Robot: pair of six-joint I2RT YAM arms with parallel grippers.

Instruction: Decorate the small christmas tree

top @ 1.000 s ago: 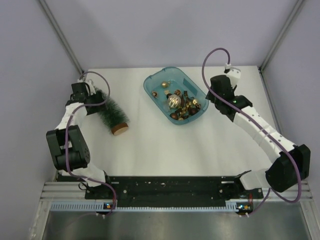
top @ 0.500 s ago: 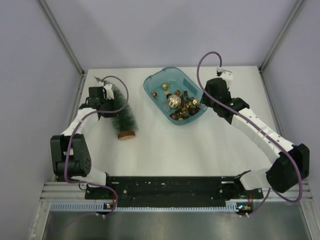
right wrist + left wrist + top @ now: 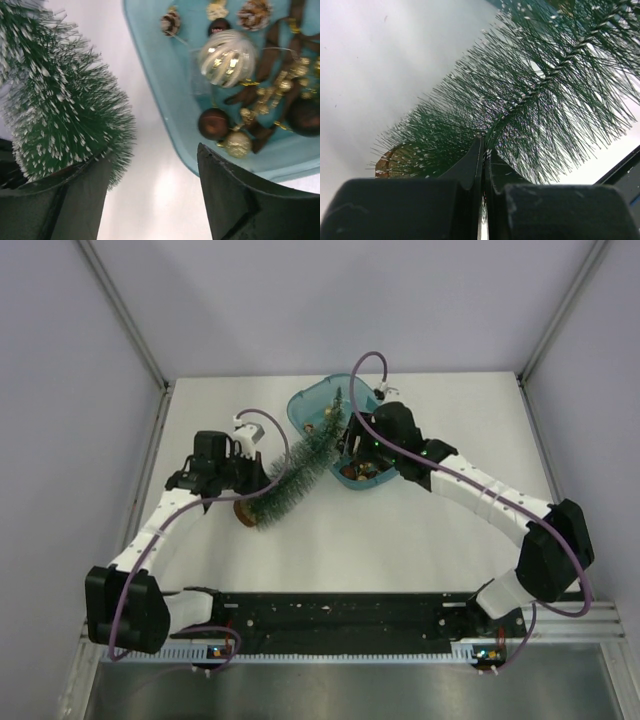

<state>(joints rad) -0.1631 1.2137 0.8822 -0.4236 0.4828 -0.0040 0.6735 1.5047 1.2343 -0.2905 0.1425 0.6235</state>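
**Tree gripped, nothing hung yet**

Early stage. The left gripper (image 3: 483, 155) has its fingers pressed together, pinching the low bristles and wire stem of the tree (image 3: 300, 462), just above the wooden base (image 3: 246, 513). The tree runs slanted away from those fingers, with its tip over the far part of the tray (image 3: 303, 405). You can't tell whether the base touches the table (image 3: 400, 530).

No ornament shows on the tree. All the ornaments (image 3: 225, 57) sit in the tray: balls, pinecones, beads and ribbon in a tangle. The right gripper (image 3: 152, 155) has its fingers spread with nothing between them. Everything is left for you: stand the tree up, pick ornaments, hang them.

Room is tight. The tree's bristles are right against the outer side of one right finger. The tray wall runs between the two right fingers, and the ornaments lie just ahead of the other finger. Watch that wall and the tree tip; a reach into the tray could knock either one. Open table lies behind both grippers, toward the arm bases, so you probably have space to pull the tree back there.
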